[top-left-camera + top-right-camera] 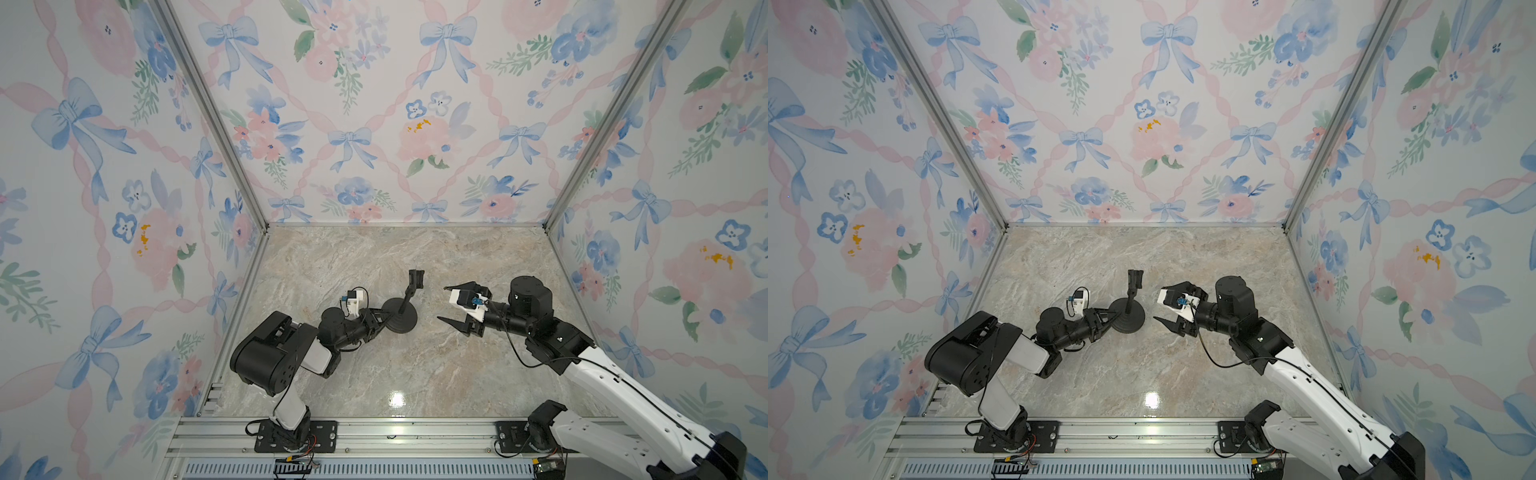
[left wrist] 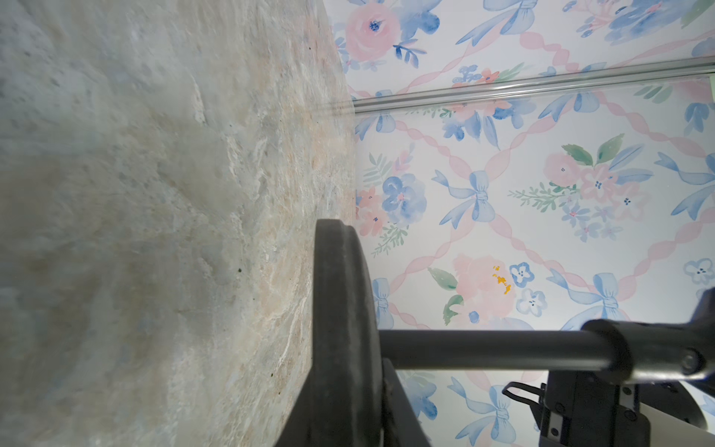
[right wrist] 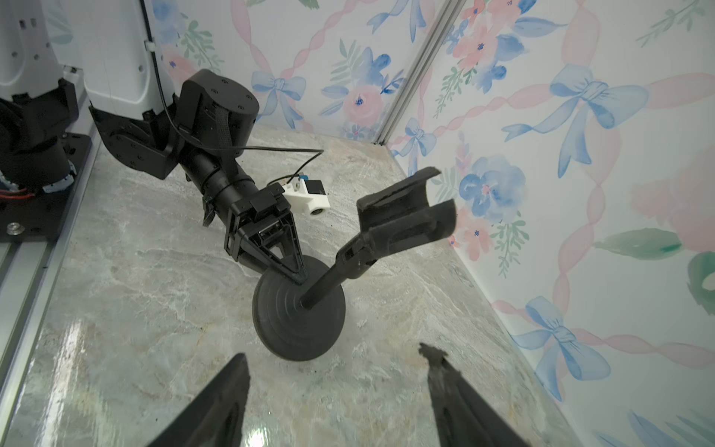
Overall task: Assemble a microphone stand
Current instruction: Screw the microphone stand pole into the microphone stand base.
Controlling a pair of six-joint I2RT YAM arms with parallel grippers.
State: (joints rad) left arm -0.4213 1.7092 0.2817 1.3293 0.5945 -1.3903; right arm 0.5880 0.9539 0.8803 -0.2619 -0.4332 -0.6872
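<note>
The microphone stand is in one piece near the table's middle. Its thin rod [image 1: 406, 301] rises from the round black base [image 1: 401, 321] and ends in the C-shaped clip [image 1: 416, 277]. Both top views show it, with the base [image 1: 1128, 321] and clip [image 1: 1135, 277]. My left gripper [image 1: 385, 319] is shut on the base's left rim, one finger above the disc and one under it. In the left wrist view the base [image 2: 340, 309] is edge-on with the rod [image 2: 491, 348] sticking out. My right gripper [image 1: 441, 303] hangs open right of the stand, touching nothing. The right wrist view shows the base [image 3: 300, 325], clip [image 3: 406, 209] and the right gripper [image 3: 334, 354].
The marble tabletop [image 1: 415, 365] is bare apart from the stand. Floral walls close in the left, back and right sides. An aluminium rail [image 1: 415, 436] with both arm mounts runs along the front edge.
</note>
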